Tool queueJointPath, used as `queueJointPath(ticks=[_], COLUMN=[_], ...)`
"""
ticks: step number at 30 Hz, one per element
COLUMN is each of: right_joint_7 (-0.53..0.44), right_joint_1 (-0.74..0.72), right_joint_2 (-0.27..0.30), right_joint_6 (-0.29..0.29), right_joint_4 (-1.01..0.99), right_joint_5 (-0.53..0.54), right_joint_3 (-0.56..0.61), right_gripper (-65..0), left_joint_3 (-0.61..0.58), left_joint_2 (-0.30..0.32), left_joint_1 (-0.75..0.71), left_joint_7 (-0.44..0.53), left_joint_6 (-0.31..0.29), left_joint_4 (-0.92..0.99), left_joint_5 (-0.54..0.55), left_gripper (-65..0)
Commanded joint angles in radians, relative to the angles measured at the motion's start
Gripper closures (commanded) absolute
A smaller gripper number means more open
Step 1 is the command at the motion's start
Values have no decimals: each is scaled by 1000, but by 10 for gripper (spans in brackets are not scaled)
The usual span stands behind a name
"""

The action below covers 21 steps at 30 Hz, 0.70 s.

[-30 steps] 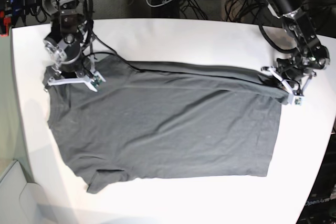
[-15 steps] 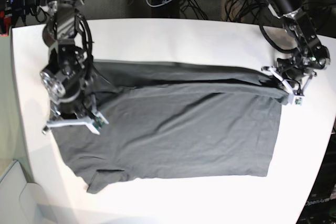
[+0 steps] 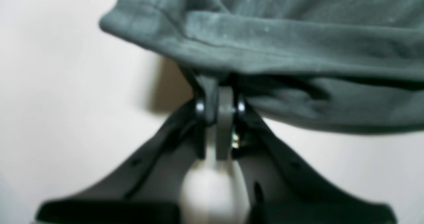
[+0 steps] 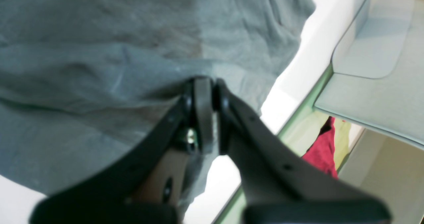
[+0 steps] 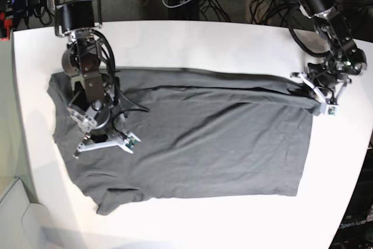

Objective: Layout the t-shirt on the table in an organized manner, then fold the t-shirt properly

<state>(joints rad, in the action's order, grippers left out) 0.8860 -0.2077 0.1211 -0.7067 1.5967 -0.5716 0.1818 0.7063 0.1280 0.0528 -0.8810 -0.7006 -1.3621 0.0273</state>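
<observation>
The table (image 5: 192,39) carried the t-shirt (image 5: 210,144) spread across its middle, one lengthwise fold seemingly begun along the far edge and the rest left to do. The left gripper (image 3: 218,95) pinched the folded hem corner. The right gripper (image 4: 203,85) sat over the fabric, jaws nearly together; whether cloth lay between them could not be told.

The right gripper (image 4: 207,88) sits nearly closed, tips against wrinkled grey t-shirt (image 4: 99,52). The white table (image 4: 291,85) edge runs alongside. A red cloth (image 4: 321,148) lies beyond.
</observation>
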Motion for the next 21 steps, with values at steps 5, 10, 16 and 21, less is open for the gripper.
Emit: queueJointPath(ticks=[5, 10, 16, 21], right_joint_7=[-9, 45, 120, 120], right_joint_1=[-29, -16, 67, 185], right_joint_2=[9, 12, 13, 13], right_joint_6=[9, 9, 9, 9], right_joint_4=[21, 104, 182, 185], right_joint_5=[-11, -11, -9, -9], right_joint_3=[-3, -77, -219, -255], right_gripper=[-217, -337, -385, -386], left_joint_3=[2, 2, 2, 3], left_joint_2=[12, 12, 12, 20], left_joint_1=[8, 8, -6, -9], left_joint_7=[-4, -5, -5, -5], left_joint_6=[2, 2, 2, 2], left_joint_4=[-15, -15, -15, -15], left_joint_5=[-7, -7, -7, -7], left_gripper=[-3, -3, -3, -3])
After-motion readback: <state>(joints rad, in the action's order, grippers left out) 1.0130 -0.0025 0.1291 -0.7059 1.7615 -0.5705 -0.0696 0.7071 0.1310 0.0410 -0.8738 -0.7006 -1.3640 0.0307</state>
